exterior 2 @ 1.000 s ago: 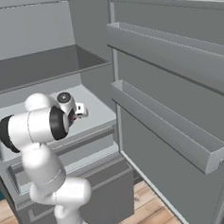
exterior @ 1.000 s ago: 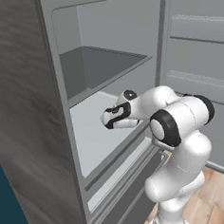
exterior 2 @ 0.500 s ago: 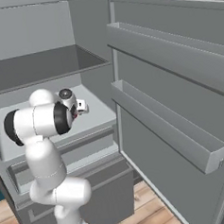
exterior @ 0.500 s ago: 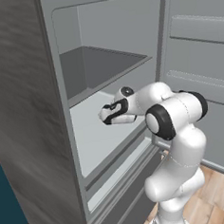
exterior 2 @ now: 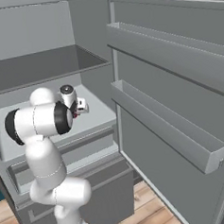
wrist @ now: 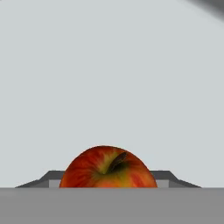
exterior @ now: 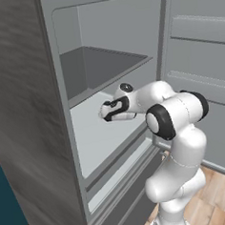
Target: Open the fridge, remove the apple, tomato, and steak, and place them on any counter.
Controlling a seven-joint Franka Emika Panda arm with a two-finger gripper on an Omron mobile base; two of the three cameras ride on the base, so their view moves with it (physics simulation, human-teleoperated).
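Note:
The fridge (exterior: 24,116) stands open, its door (exterior 2: 168,81) swung wide to the right. My arm reaches in over the pale middle shelf (exterior: 97,139). In the hand view a red-and-yellow apple (wrist: 107,168) with a dark stem sits on that shelf, right between the dark fingertips (wrist: 50,177), which press on both of its sides. My gripper (wrist: 108,180) is shut on the apple. From the base the gripper (exterior: 105,112) (exterior 2: 80,106) hovers low over the shelf. The tomato, the steak and the counter are out of view.
An upper shelf (exterior: 110,62) hangs close above the hand. Two long door bins (exterior 2: 166,115) jut from the open door on the right. Drawer fronts (exterior: 124,180) sit below the shelf, and wooden floor (exterior 2: 148,201) lies in front.
The hand has slid a little further left and deeper over the middle shelf, and the jaws have drawn in around the apple. The fridge and door have not moved.

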